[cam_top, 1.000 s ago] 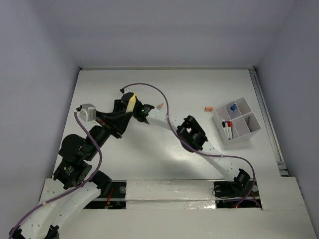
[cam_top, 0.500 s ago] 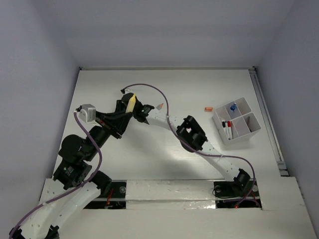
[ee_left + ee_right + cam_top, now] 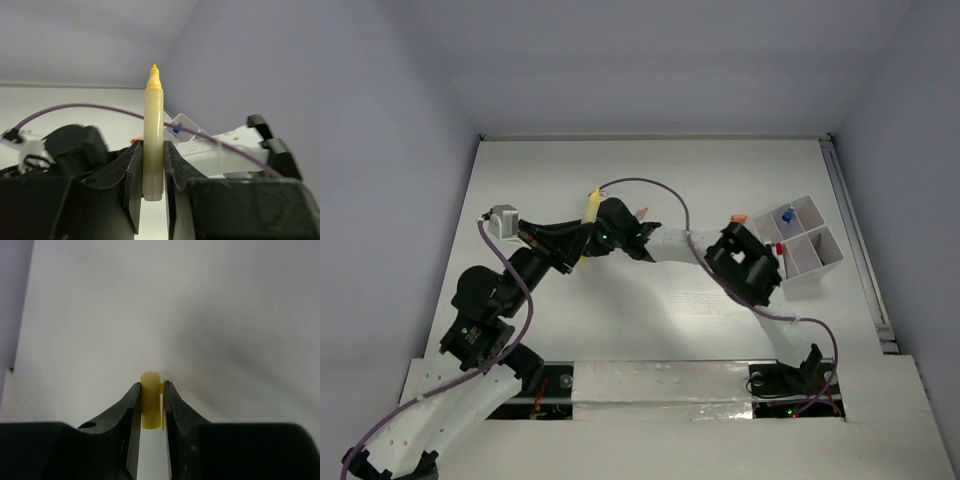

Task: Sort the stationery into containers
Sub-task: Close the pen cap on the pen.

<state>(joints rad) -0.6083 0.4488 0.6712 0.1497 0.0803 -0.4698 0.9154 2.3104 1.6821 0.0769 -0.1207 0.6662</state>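
My left gripper [image 3: 586, 222] is shut on a pale yellow marker [image 3: 591, 206] with its yellow tip bare. In the left wrist view the marker [image 3: 153, 120] stands upright between the jaws of the left gripper [image 3: 151, 150]. My right gripper [image 3: 596, 243] sits well below the left one and is shut on a small yellow cap [image 3: 149, 400], seen in the right wrist view between the jaws of the right gripper [image 3: 150, 388] above the white table. The white containers [image 3: 812, 262] stand at the right, holding a blue piece [image 3: 787, 214] and red-and-black pens [image 3: 779, 248].
A small orange piece [image 3: 738, 218] lies left of the containers, close to my right arm's elbow [image 3: 750, 268]. A thin orange-tipped item [image 3: 642, 212] lies beside the right wrist. A purple cable [image 3: 640, 186] loops over my right arm. Grey walls close in the table.
Both grippers have shifted a little to the right. My right arm's elbow has swung right, up to the containers, and now covers part of the pens. The cable loop moved with it.
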